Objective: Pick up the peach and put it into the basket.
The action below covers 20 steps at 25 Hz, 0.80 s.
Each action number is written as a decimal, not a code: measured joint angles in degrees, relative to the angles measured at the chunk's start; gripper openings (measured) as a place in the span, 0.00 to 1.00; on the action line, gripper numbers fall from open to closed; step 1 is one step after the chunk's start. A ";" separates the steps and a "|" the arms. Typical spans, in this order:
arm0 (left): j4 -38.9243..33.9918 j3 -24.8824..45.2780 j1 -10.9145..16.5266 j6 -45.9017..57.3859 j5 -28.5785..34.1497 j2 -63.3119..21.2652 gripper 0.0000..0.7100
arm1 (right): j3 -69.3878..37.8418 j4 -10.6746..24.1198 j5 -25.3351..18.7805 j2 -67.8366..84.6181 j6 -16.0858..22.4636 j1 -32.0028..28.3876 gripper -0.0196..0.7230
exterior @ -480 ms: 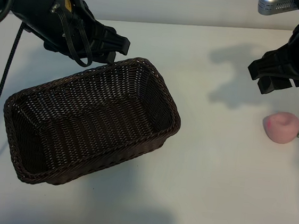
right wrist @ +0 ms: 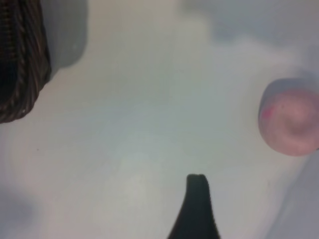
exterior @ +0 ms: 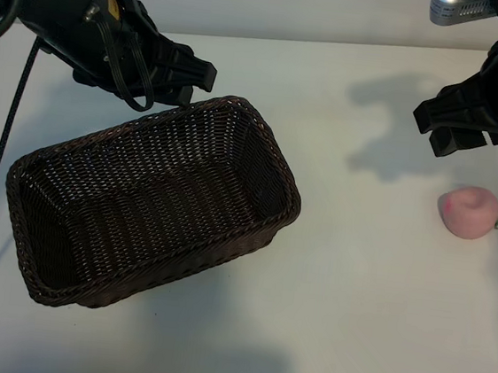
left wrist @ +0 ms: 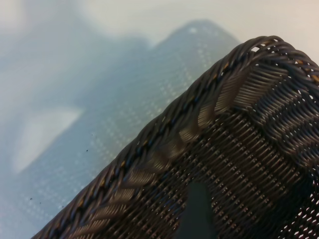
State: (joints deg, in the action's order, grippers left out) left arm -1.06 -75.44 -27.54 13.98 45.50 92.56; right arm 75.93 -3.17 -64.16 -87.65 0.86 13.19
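Nothing is done yet. The peach (exterior: 469,212) lies on the table (exterior: 350,322), far from the basket (exterior: 154,199). The right gripper (exterior: 466,138) is held shut near it, empty. The left gripper (exterior: 176,76), also shut, hangs by the basket.

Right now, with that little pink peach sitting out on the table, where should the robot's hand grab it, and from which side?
Probably from straight above, pinching across the round middle of the peach. It sits alone on the table, dimple up, with free space around it, so fingers can drop down either side. The right hand hovers nearest, shut and empty.
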 joint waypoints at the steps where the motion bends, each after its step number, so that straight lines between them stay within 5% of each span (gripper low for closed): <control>1: 0.00 0.00 0.00 -0.01 0.00 0.00 0.83 | 0.00 0.00 0.00 0.00 0.05 0.00 0.78; 16: 0.00 0.00 0.00 -0.06 -5.35 0.00 0.83 | 0.00 0.00 0.00 0.00 -0.06 0.00 0.78; 20: 0.00 0.00 0.00 0.64 -1.18 0.00 0.83 | 0.00 0.00 0.00 0.00 -0.06 0.00 0.78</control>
State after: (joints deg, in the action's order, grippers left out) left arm -1.06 -75.44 -27.54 14.61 44.32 92.56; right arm 75.93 -3.17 -64.16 -87.65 0.80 13.19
